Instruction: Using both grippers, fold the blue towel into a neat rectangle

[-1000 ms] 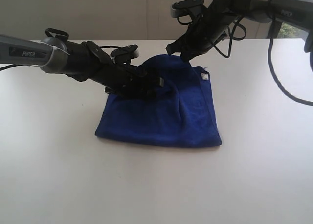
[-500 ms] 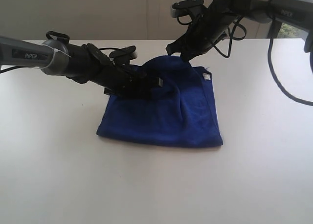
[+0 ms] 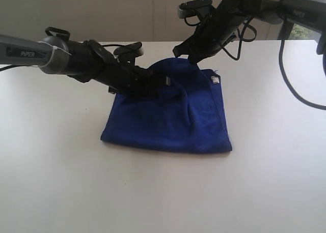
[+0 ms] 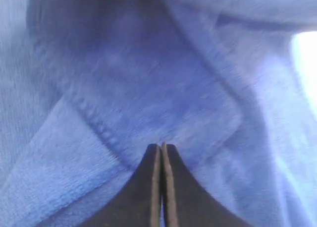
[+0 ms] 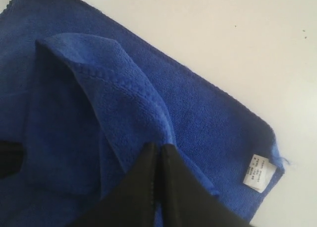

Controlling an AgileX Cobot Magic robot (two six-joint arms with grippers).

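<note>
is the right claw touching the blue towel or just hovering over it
Touching. The right wrist view shows the right claw shut on a raised fold of the blue towel.

The blue towel (image 3: 168, 123) is fuzzy matt cloth.

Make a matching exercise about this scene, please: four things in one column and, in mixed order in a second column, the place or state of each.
Things
A. left pincer
B. right pincer
C. white tag
D. table

Places or states
1. white, lies under the blue towel
2. at the towel's far right corner
3. shut on a stitched hem, left part of the towel
4. shut on a raised fold at the towel's far edge

Right pairs: A-3, B-4, C-2, D-1
</note>
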